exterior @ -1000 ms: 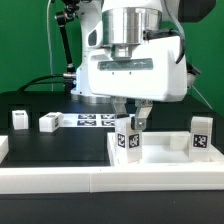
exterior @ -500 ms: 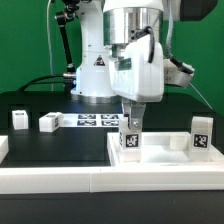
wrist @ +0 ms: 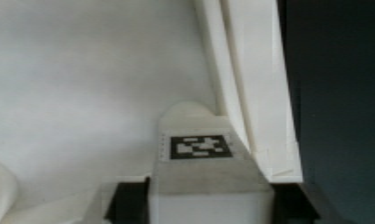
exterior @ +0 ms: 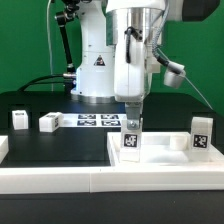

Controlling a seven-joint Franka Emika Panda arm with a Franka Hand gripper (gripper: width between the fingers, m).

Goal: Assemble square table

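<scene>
The square top [exterior: 165, 165], a stiff plastic tray that is probably light but unwieldy, lies on the black surface [exterior: 60, 145]. A leg post [exterior: 131, 140] stands upright on it beside a rim. The jaws pinch its upper flat sides, a sound hold though the plastic looks smooth and may slip.

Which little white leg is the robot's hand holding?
The upright leg on the tabletop, gripped by the hand. The other three legs sit apart, untouched.
</scene>
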